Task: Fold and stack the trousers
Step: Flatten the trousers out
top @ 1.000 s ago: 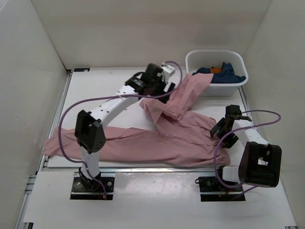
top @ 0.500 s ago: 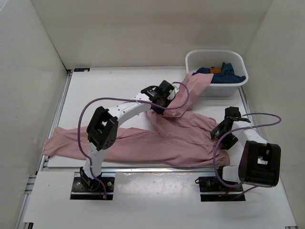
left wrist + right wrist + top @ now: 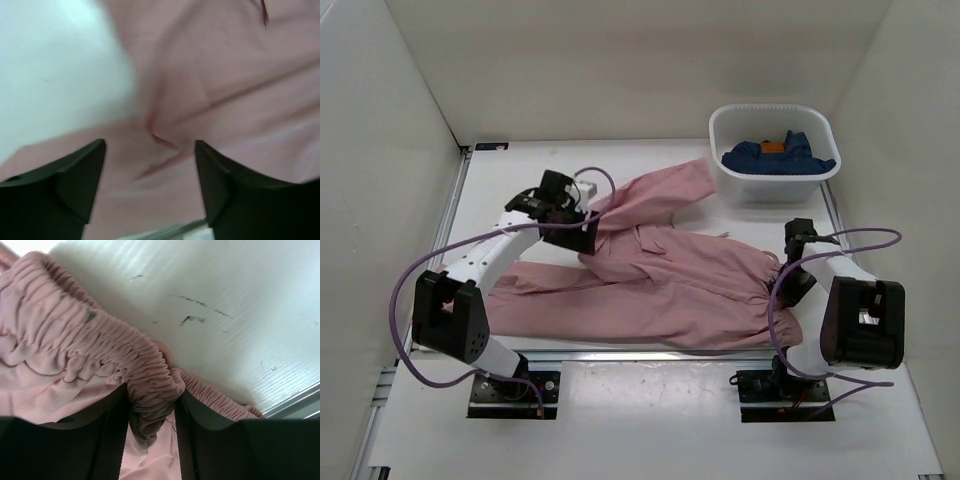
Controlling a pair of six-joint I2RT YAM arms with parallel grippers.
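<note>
The dusty-pink trousers [image 3: 670, 285] lie spread across the table, one leg reaching toward the back right, the other along the front to the left. My left gripper [image 3: 582, 232] hovers over the upper leg; in the left wrist view its jaws [image 3: 150, 165] stand wide apart with only pink fabric [image 3: 225, 75] below them. My right gripper [image 3: 790, 268] sits at the waist end on the right; in the right wrist view it [image 3: 152, 412] is shut on the gathered elastic waistband [image 3: 150, 385].
A white tub [image 3: 775, 152] at the back right holds dark blue garments with an orange patch [image 3: 775, 147]. White walls close in the table on the left, back and right. The table's front edge [image 3: 620, 350] runs just below the trousers.
My left arm swung left and let go of the leg, which dropped off the tub's rim and now lies on the table. The left leg end still reaches the table's left edge.
</note>
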